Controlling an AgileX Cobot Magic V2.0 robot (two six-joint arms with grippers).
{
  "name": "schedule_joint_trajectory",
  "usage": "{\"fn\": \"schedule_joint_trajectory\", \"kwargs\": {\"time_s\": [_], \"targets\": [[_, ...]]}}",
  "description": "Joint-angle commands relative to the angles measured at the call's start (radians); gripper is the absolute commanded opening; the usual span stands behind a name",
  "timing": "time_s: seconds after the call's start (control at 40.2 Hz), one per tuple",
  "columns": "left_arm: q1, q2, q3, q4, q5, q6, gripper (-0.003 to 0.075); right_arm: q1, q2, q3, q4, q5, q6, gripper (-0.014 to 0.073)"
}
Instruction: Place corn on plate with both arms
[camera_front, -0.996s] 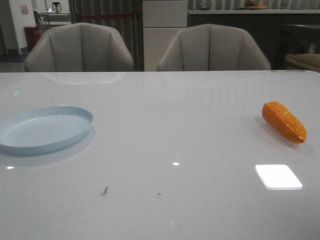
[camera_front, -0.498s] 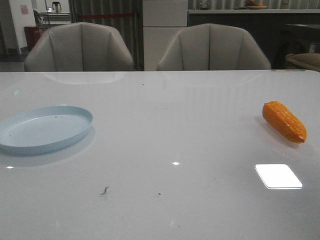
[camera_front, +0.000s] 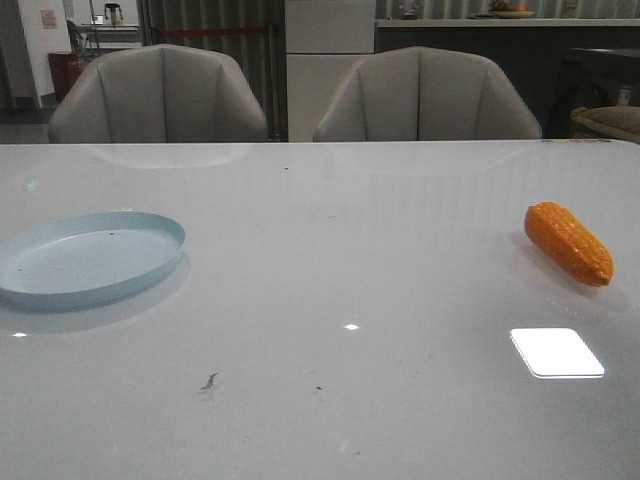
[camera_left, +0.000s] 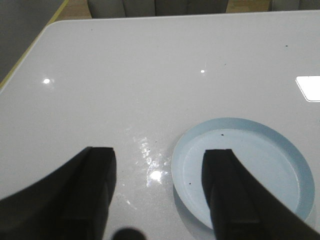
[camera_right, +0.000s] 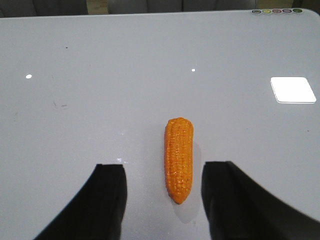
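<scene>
The orange corn (camera_front: 569, 243) lies on the white table at the right. In the right wrist view the corn (camera_right: 179, 159) lies between and just beyond the two black fingers, touching neither. My right gripper (camera_right: 162, 172) is open and empty above the table. The pale blue plate (camera_front: 45, 288) sits empty at the table's left. In the left wrist view the plate (camera_left: 280, 150) lies under and beside one finger (camera_left: 227, 185). My left gripper (camera_left: 157, 160) is open and empty. Neither arm shows in the front view.
Two grey chairs (camera_front: 160, 95) stand behind the table's far edge. A bright light reflection (camera_front: 556, 352) lies on the glossy tabletop near the corn. Small dark specks (camera_front: 209, 381) lie near the front middle.
</scene>
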Motion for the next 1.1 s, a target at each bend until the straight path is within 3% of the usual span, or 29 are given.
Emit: {"fn": "schedule_joint_trajectory", "kwargs": {"time_s": [0.0,0.124,0.324,0.747,1.071], "targets": [[0.003,0.033,-0.072,-0.019,-0.026,-0.003,0.0449,0.001,-0.007,-0.038,-0.007,-0.079,-0.002,0.0457],[0.028,0.146,-0.209,-0.075,0.181,-0.003,0.042,0.001,-0.007,-0.038,-0.007,-0.08,-0.002,0.0457],[0.027,0.345,-0.446,-0.076,0.358,-0.003,0.042,0.001,-0.007,-0.038,-0.007,-0.08,-0.002,0.0457],[0.024,0.753,-0.794,-0.066,0.524,-0.003,0.0419,0.001,-0.007,-0.038,-0.007,-0.08,-0.002,0.0457],[0.024,0.891,-0.843,-0.107,0.574,-0.003,0.0419,0.001,-0.007,-0.038,-0.007,-0.078,-0.002,0.0457]]}}
